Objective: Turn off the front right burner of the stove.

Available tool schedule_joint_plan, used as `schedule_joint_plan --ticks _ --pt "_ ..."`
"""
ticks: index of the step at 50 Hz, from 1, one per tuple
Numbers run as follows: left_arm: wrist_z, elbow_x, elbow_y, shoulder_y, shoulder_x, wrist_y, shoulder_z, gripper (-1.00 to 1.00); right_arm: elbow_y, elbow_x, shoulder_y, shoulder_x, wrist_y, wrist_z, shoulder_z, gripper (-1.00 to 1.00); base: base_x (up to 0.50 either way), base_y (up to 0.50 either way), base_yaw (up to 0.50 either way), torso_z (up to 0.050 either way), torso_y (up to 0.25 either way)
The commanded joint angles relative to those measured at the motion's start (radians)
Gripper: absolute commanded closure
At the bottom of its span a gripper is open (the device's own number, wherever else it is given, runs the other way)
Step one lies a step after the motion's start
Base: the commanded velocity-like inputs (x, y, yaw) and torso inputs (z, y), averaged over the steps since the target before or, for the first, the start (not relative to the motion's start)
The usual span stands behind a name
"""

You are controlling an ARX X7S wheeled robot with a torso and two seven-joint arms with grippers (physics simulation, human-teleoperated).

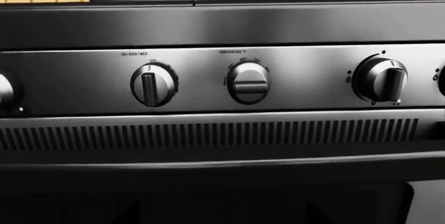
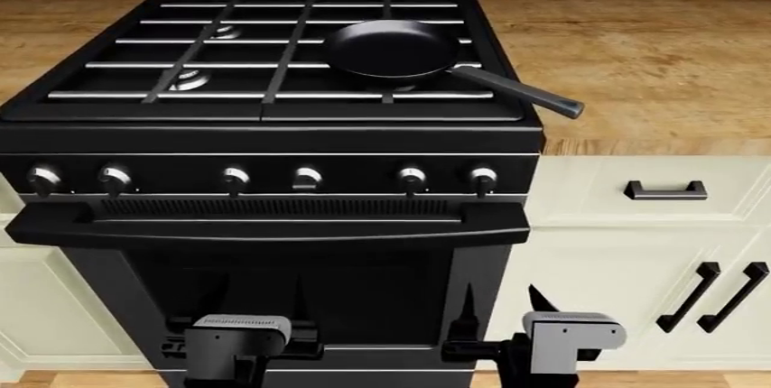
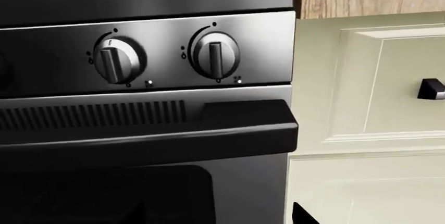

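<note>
In the head view the stove (image 2: 271,180) fills the middle, black, with grates on top; a black frying pan (image 2: 392,50) sits on the right half of the grates, its handle (image 2: 518,92) running out toward the right over the stove's front corner; the front right burner (image 2: 398,81) lies beneath the pan and is almost wholly covered by it, so the pan stands in the way of seeing it; two burner heads show on the left half. Six knobs (image 2: 307,177) run along the front panel, and the bar handle (image 2: 271,224) of the oven door lies below them. A wooden counter (image 2: 638,54) flanks the stove; cream cabinets (image 2: 651,262) to the right carry three black handles. The left gripper (image 2: 301,338) and right gripper (image 2: 464,349) hang low before the oven door, well below the knobs, touching nothing; how wide either one stands I cannot tell.

In the left wrist view three whole knobs show on the panel, with parts of two more at the edges; a vent slot (image 1: 208,133) runs beneath; the pan shows above.

In the right wrist view two knobs show, both pointers upright; the rightmost knob (image 3: 214,53) sits near the panel's end, beside a cream drawer (image 3: 375,78).
</note>
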Motion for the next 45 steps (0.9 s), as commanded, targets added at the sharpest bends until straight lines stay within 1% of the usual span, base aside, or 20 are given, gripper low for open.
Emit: schedule_joint_plan --ticks 1,6,10,14,21,40,41,42,43,44,45 --pt "-0.009 -0.006 -0.006 0.013 -0.003 0.020 0.008 -1.00 -0.079 0.031 -0.023 0.011 0.021 0.010 -0.002 -1.00 0.00 0.00 0.00 0.000 0.000" --pt "-0.012 -0.009 -0.006 0.024 -0.006 0.032 0.009 -1.00 -0.102 0.061 -0.033 0.011 0.045 0.022 0.012 -1.00 0.00 0.00 0.00 0.000 0.000" --pt "-0.016 -0.009 0.001 0.035 -0.009 0.038 0.012 -1.00 -0.111 0.078 -0.036 0.013 0.030 0.019 0.020 -1.00 0.00 0.00 0.00 0.000 0.000" --pt "-0.019 -0.010 0.002 0.039 -0.011 0.041 0.016 -1.00 -0.169 0.071 -0.043 0.023 0.038 0.034 0.017 -1.00 0.00 0.00 0.00 0.000 0.000" --pt "-0.023 -0.012 0.001 0.053 -0.014 0.053 0.021 -1.00 -0.200 0.063 -0.045 0.038 0.039 0.052 0.021 -1.00 0.00 0.00 0.00 0.000 0.000" --pt "-0.035 -0.020 0.000 0.056 -0.022 0.058 0.033 -1.00 -0.203 0.067 -0.041 0.048 0.035 0.061 0.009 -1.00 0.00 0.00 0.00 0.000 0.000" --pt "-0.039 -0.016 0.001 0.075 -0.021 0.072 0.035 -1.00 -0.353 0.186 0.101 0.094 0.185 0.211 0.001 -1.00 0.00 0.00 0.00 0.000 0.000" --pt "-0.039 -0.017 0.001 0.075 -0.022 0.072 0.035 -1.00 -0.503 0.036 0.082 -0.056 0.335 0.061 0.137 -1.00 0.00 0.00 0.00 0.000 0.000" --pt "-0.040 -0.017 0.001 0.076 -0.022 0.073 0.036 -1.00 -0.653 -0.093 0.107 -0.129 0.485 -0.030 0.129 -1.00 0.00 0.00 0.00 0.000 0.000" --pt "-0.040 -0.017 0.001 0.076 -0.023 0.074 0.037 -1.00 -0.677 -0.086 0.118 -0.124 0.635 -0.025 0.127 -1.00 0.00 0.00 0.00 0.000 0.000" --pt "-0.041 -0.018 0.001 0.076 -0.023 0.073 0.037 -1.00 -0.670 -0.075 0.128 -0.122 0.700 -0.019 0.128 -1.00 0.00 0.00 0.00 0.000 0.000"
